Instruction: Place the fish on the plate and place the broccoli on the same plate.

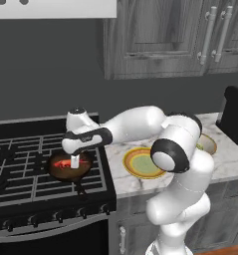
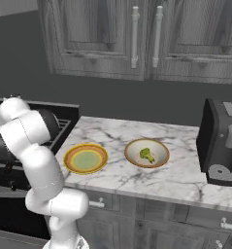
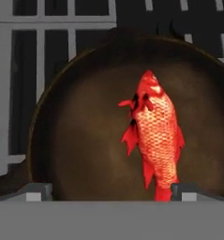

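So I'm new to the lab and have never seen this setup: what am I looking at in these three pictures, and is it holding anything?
It is a white robot arm in a simulated kitchen. Two pictures come from cameras on its base, behind the arm to its left and right; the third looks along the claw itself.

The arm reaches over the stove, its claw open just above a dark frying pan. In the pan lies a red-orange fish, seen close up between the fingertips. Nothing is held yet.

On the marble counter sit a yellow-rimmed plate, nothing on it, and a tan bowl holding broccoli.
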Controlling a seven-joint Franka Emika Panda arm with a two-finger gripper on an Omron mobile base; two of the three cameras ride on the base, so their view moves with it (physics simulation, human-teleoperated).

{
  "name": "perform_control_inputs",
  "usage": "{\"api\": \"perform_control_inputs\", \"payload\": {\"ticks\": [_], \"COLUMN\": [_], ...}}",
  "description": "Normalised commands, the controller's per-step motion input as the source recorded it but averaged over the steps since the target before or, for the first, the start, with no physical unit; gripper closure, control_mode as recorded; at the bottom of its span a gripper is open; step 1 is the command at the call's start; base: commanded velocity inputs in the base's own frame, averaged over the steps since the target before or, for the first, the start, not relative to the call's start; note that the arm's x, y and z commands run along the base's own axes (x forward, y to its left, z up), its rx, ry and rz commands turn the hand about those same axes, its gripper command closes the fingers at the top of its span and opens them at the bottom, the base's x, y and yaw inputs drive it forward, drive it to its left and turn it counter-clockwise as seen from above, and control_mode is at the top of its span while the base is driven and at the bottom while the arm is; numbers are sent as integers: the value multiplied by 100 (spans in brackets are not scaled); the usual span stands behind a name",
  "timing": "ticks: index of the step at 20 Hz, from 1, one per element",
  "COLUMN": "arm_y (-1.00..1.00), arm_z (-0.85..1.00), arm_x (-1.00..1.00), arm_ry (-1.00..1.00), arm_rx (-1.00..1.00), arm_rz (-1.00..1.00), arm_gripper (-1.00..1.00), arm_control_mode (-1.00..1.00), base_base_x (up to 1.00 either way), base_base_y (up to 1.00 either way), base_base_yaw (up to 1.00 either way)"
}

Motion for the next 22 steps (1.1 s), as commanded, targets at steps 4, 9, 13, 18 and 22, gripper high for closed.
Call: {"api": "perform_control_inputs", "payload": {"ticks": [4,9,13,18,22], "arm_y": [23,14,19,5,-4], "arm_z": [-20,-15,-34,-47,-42], "arm_x": [57,61,39,8,-32], "arm_ry": [0,0,3,2,0], "arm_rx": [-21,-8,0,0,0], "arm_rz": [0,0,0,0,0], "arm_gripper": [-100,-100,-100,-100,-100], "arm_control_mode": [-100,-100,-100,-100,-100], "base_base_x": [0,0,0,0,0], "base_base_y": [0,0,0,0,0], "base_base_yaw": [0,0,0,0,0]}}
